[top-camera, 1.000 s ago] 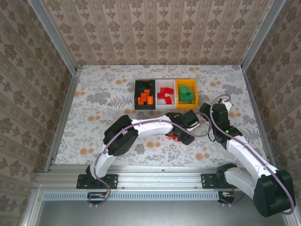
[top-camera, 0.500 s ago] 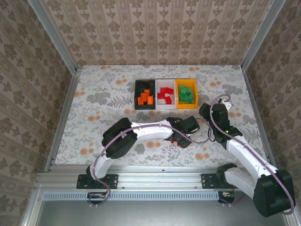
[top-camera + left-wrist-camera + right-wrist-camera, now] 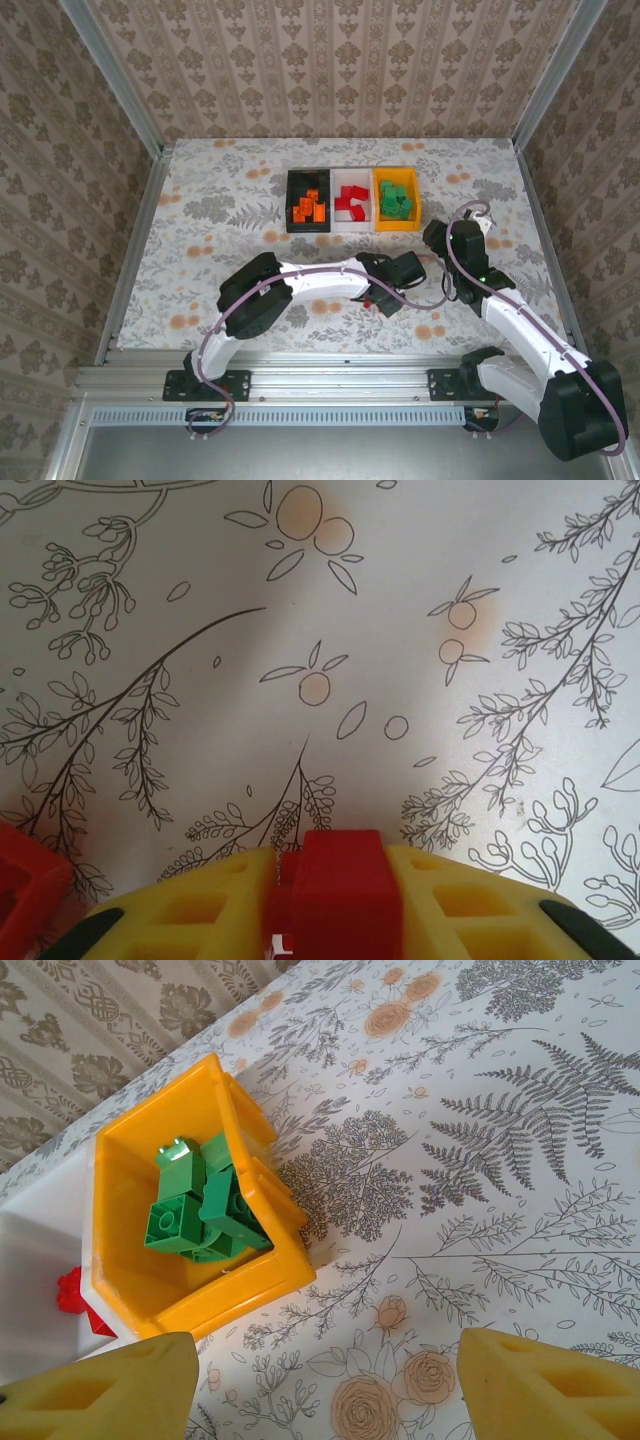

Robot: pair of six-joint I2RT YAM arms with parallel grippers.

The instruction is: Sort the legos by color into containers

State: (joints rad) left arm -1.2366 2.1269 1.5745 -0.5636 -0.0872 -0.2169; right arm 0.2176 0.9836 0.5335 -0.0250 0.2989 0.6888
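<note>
Toward the near edge of the flower-patterned tabletop [image 3: 215, 200], right of its middle, the left gripper [image 3: 384, 298] is clenching a red brick [image 3: 340, 895] between its yellow fingers [image 3: 200, 910], close over the surface. A second red brick [image 3: 25, 880] is lying just beside it, at the lower left of the left wrist view.

Along the far middle of the tabletop three bins are sitting side by side, touching. A black bin [image 3: 297, 185] on the left is holding orange bricks [image 3: 309, 207]. A white bin [image 3: 352, 226] in the middle is holding red bricks [image 3: 350, 203]. A yellow bin [image 3: 397, 226] on the right is holding green bricks [image 3: 396, 200].

The right gripper [image 3: 325, 1370] is hanging near the yellow bin's near right corner, its jaws released and spread wide, looking down on the green pile and a strip of the white bin.

The left arm [image 3: 300, 280] is stretching across the near half of the tabletop, between the bases and the bins, while the right arm [image 3: 510, 315] is bending along the right edge. Patterned wallpaper panels [image 3: 330, 70] and metal rails [image 3: 130, 250] are enclosing the tabletop on three sides.
</note>
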